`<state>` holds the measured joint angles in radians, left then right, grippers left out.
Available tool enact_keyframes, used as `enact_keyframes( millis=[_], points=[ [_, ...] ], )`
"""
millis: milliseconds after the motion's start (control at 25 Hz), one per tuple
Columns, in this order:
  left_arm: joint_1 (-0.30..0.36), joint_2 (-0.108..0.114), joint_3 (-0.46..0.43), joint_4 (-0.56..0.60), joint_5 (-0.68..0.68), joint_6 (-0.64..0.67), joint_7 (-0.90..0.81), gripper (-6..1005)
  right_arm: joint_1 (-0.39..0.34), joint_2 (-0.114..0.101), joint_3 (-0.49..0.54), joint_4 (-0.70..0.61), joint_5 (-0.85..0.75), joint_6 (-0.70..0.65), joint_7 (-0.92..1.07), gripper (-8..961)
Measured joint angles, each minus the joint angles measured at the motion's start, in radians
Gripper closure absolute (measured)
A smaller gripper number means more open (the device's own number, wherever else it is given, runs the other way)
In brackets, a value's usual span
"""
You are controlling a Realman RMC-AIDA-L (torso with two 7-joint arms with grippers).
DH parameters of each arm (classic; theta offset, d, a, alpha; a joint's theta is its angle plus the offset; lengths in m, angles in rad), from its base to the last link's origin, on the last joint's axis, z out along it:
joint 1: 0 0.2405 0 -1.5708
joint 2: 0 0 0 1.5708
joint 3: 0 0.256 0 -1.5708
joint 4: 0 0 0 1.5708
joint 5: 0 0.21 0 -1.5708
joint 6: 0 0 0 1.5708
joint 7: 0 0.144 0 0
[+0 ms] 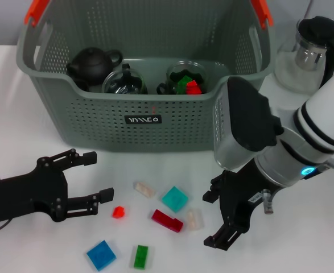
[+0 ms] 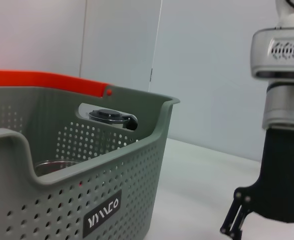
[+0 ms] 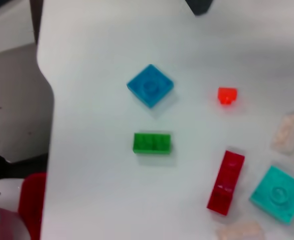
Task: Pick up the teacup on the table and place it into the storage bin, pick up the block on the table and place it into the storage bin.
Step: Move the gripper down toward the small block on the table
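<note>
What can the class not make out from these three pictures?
- Grey-green perforated plastic storage bin: the head view's top edge cuts off its far rim.
- Clear glass kettle with black lid: partly hidden behind the right arm, head view.
- Right gripper: its own wrist view shows mostly the table and blocks.

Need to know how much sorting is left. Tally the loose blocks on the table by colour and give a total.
Blue block: 1
Teal block: 1
Green block: 1
Dark red block: 1
Small orange-red block: 1
Pale clear blocks: 2
Total: 7
</note>
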<state>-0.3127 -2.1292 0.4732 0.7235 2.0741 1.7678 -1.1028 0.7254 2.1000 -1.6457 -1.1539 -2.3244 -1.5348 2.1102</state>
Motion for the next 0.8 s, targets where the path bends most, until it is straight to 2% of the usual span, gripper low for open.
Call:
enact_keyframes(
  millis=[280, 800],
  points=[
    [0.0, -0.002, -0.023, -0.018, 0.0, -0.001, -0.001, 121, 0.021, 0.003, -0.044, 0.094, 0.002, 0.102, -0.054, 13],
    [0.007, -0.005, -0.025, -0.027, -0.001, -0.004, 0.002, 122, 0.026, 0.009, -0.173, 0.15, 0.03, 0.256, -0.059, 12]
  ],
)
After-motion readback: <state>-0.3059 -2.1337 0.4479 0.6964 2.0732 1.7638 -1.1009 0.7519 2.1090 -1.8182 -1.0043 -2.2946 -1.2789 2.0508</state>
